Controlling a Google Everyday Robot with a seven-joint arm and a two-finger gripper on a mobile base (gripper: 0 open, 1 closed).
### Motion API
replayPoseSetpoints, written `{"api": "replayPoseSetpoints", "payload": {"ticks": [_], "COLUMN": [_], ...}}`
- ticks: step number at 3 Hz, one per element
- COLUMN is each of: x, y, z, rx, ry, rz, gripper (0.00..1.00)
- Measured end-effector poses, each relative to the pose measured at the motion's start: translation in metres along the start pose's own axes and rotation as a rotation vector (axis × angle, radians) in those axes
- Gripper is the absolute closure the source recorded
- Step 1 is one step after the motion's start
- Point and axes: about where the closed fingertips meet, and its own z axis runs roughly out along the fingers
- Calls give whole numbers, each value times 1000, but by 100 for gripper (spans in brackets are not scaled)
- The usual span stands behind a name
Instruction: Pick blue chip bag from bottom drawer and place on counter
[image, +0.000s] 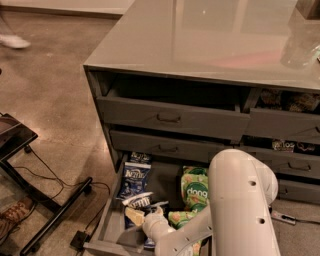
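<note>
The bottom drawer (111, 212) is pulled out at the lower left of the cabinet. A blue chip bag (134, 178) lies flat at its back left. A second blue bag (131, 221) lies nearer the front, mostly covered by my gripper (137, 208), which is down inside the drawer right on top of it. My white arm (240, 200) reaches in from the lower right. Green snack bags (194, 189) lie on the drawer's right side. The glossy grey counter (200, 35) fills the top of the view.
Two drawers above the bottom one stand slightly open (170, 117). A black stand with cables (45, 210) sits on the floor to the left. A brown shoe (12, 212) is at the lower left, and a white shoe (15, 41) at the upper left.
</note>
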Motion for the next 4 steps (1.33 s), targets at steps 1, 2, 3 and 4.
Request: {"api": "replayPoseSetpoints", "payload": {"ticks": [1,2,3,4], "x": [0,0,0,0], "y": [0,0,0,0], "z": [0,0,0,0], "rx": [0,0,0,0], "ry": [0,0,0,0], "rz": [0,0,0,0], "gripper": [21,44,67,89]}}
